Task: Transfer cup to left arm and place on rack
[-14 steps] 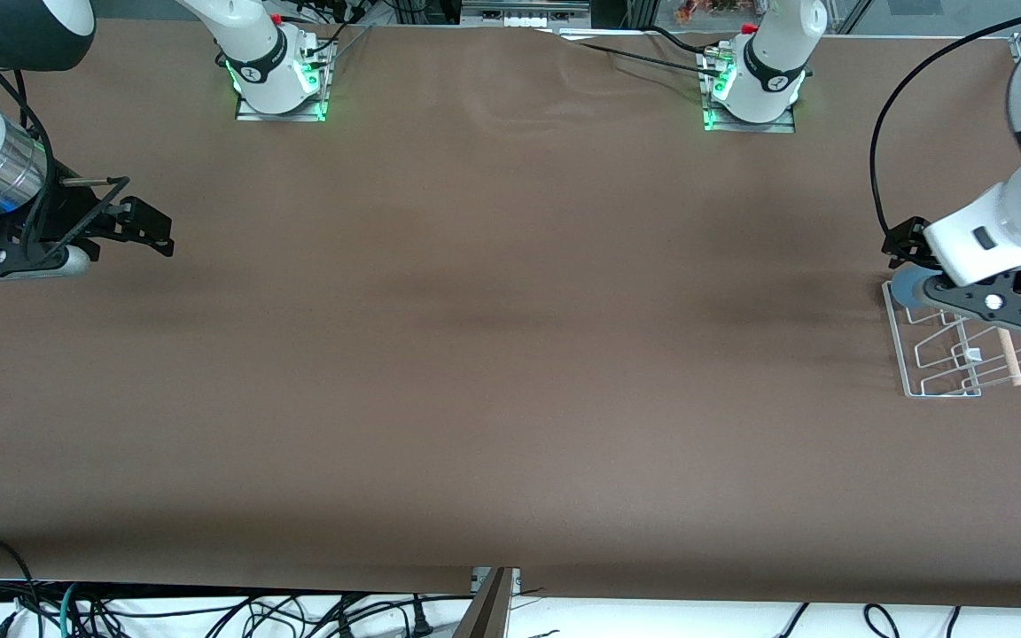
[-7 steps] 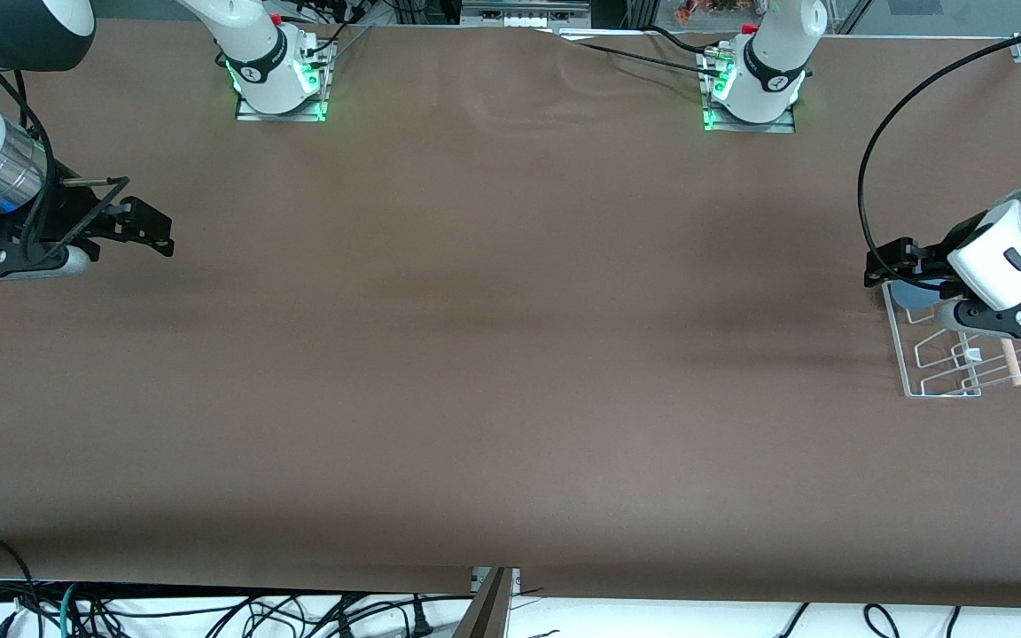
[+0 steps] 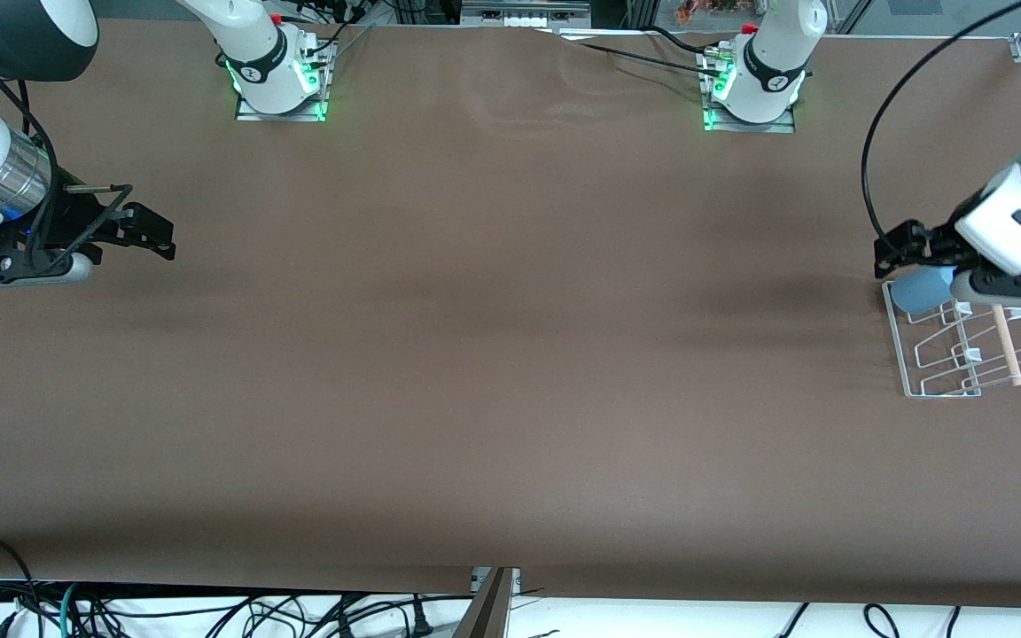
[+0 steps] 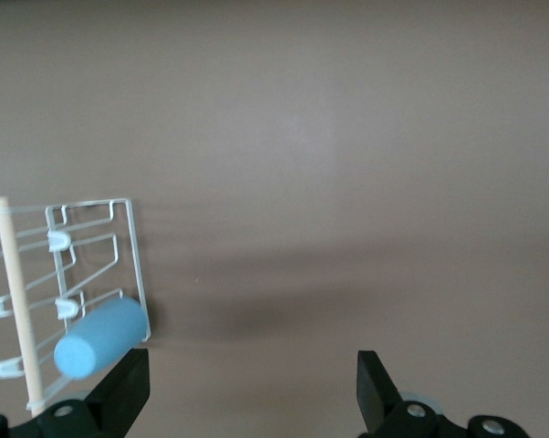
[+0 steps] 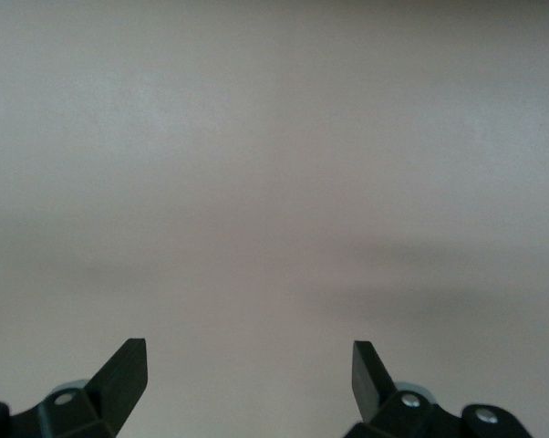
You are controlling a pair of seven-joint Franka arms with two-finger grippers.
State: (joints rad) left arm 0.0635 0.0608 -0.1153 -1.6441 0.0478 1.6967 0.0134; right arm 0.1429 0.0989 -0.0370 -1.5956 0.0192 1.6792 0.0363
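Note:
The light-blue cup (image 3: 920,290) lies on its side on the end of the white wire rack (image 3: 945,359) that is farthest from the front camera. It also shows in the left wrist view (image 4: 99,338), resting on the rack (image 4: 92,260) beside the wooden rod (image 4: 15,301). My left gripper (image 3: 902,252) hovers high above the table, to one side of the cup and the rack, open and empty (image 4: 252,392). My right gripper (image 3: 149,236) waits open and empty over the table at the right arm's end (image 5: 247,383).
The brown table (image 3: 510,354) is bare apart from the rack. The two arm bases (image 3: 280,80) (image 3: 754,89) stand along the edge farthest from the front camera. Cables hang below the near edge.
My left gripper has stayed open and shifted a little. The cup stays on the rack and shows more fully. The right arm has barely moved.

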